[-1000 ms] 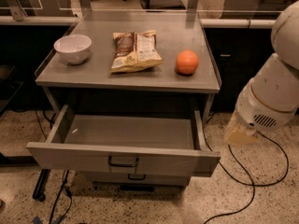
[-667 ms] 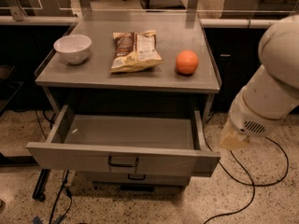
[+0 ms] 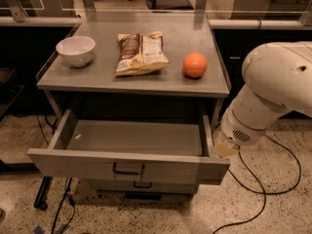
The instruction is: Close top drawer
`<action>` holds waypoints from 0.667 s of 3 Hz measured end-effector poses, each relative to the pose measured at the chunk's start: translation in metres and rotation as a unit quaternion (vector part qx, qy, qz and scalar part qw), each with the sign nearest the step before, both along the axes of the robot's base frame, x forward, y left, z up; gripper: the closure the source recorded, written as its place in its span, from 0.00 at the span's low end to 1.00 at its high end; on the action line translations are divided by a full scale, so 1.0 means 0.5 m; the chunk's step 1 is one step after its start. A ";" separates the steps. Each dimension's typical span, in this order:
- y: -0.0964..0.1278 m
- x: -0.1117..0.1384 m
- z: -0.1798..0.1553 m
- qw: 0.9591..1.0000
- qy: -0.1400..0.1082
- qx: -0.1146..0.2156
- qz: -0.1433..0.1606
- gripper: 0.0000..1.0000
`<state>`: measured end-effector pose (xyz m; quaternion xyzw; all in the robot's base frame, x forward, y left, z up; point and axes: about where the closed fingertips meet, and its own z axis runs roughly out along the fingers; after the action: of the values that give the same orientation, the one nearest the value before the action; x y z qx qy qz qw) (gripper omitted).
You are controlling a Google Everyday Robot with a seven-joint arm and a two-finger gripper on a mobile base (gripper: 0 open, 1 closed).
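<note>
- We see the white, bulky-jointed robot arm [image 3: 278, 82] bent downward beside the cabinet. Its vented lower segment angles toward the drawer's front corner.
- The pale tan gripper [image 3: 225, 149] sits at the arm's tip, just beside the outer side wall of the wide shallow grey metal top drawer [image 3: 73, 164]. We cannot tell whether it touches, but it is closed.
- The drawer stands pulled far out from under the grey metal cabinet top [image 3: 97, 79], with its grey floor in view.
- The small black loop handle [image 3: 128, 169] sits at the centre of the front panel, well apart from the gripper.
- On the top, above and beyond the gripper, the round orange fruit [image 3: 195, 65] lies nearest. The crumpled chip bag [image 3: 140, 52] is next, and the white ceramic bowl [image 3: 75, 50] is farthest.
</note>
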<state>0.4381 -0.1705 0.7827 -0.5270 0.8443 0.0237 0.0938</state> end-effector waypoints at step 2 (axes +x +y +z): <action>0.054 -0.079 -0.153 0.998 0.052 0.021 -0.024 1.00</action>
<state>0.3986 -0.1433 0.7060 -0.5027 0.8598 0.0663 0.0608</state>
